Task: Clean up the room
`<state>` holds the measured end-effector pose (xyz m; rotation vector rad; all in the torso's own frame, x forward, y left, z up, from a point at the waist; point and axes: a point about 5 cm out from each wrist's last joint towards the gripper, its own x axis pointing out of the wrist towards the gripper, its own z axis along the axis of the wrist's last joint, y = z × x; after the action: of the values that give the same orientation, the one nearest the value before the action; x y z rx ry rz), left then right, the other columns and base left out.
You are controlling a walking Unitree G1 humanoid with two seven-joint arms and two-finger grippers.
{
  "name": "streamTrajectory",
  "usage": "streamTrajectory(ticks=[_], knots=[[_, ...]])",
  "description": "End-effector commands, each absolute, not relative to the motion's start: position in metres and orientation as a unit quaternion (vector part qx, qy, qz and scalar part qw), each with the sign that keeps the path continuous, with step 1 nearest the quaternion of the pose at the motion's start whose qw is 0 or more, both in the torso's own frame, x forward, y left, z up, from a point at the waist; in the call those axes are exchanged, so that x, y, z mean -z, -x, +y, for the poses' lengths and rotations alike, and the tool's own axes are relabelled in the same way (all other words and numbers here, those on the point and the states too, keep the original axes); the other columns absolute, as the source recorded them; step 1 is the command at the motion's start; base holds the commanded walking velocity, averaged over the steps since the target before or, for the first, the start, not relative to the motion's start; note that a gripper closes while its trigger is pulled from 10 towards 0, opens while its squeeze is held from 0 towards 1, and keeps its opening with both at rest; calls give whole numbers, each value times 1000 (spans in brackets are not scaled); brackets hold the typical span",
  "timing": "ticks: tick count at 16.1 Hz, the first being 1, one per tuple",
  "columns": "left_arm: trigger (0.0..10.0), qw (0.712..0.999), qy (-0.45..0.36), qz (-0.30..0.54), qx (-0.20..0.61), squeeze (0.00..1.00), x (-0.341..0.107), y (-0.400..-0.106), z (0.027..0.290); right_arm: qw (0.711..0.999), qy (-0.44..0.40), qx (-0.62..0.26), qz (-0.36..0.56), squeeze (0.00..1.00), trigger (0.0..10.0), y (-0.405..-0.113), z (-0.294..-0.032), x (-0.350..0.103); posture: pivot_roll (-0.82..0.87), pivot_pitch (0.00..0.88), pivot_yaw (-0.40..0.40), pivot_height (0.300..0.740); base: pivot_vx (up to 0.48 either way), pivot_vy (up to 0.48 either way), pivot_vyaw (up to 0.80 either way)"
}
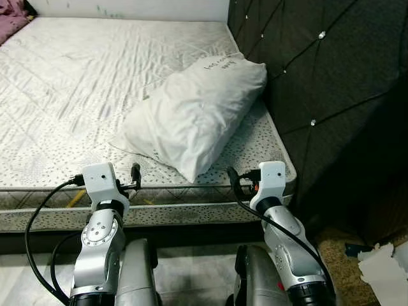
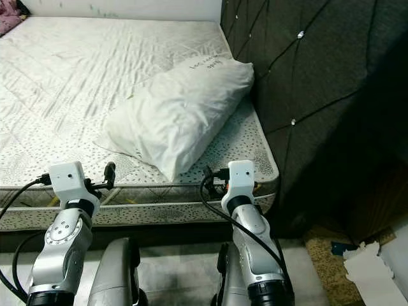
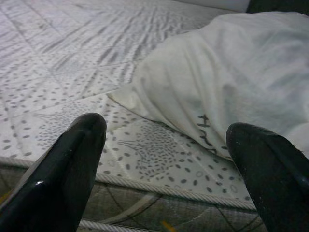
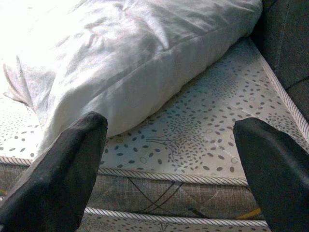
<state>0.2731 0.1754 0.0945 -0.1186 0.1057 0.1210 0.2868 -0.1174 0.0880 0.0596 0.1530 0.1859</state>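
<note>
**Both grippers poised at the mattress edge, pillow untouched**

Risks: we are judging that the left gripper (image 3: 164, 159), reaching in low, could snag the mattress (image 1: 76, 95) piping or pinch only the thin near corner of the pillow (image 1: 191, 115), dragging it askew. The right gripper (image 4: 169, 164) could likewise slide under the pillow's limp edge.

Pose: we are holding both arms forward at the bed's near edge, left fingers spread and empty, right fingers spread and empty. The pillow is lying diagonally, its far end against the dark headboard (image 1: 331, 95) on the right.

pillow (image 1: 194, 115) | white, rumpled | lies askew on mattress (image 1: 64, 89), against headboard (image 1: 331, 83)
</note>
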Motion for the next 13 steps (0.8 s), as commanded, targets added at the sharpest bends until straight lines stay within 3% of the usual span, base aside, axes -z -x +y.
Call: streamTrajectory(ticks=[1, 6, 13], knots=[[10000, 996, 59, 49, -52, 0, -96, -275, 173, 992, -29, -92, 77, 0, 10000, -289, -119, -89, 23, 63, -31, 571, 401, 0, 0], [10000, 996, 57, 54, -46, 0, -94, -273, 170, 992, -29, -94, 80, 0, 10000, -289, -119, -88, 23, 50, -30, 571, 410, 0, 0], [10000, 995, 53, 61, -50, 0, -93, -273, 170, 991, -23, -101, 83, 0, 10000, -288, -119, -87, 25, 42, -30, 571, 0, 0, 0]])
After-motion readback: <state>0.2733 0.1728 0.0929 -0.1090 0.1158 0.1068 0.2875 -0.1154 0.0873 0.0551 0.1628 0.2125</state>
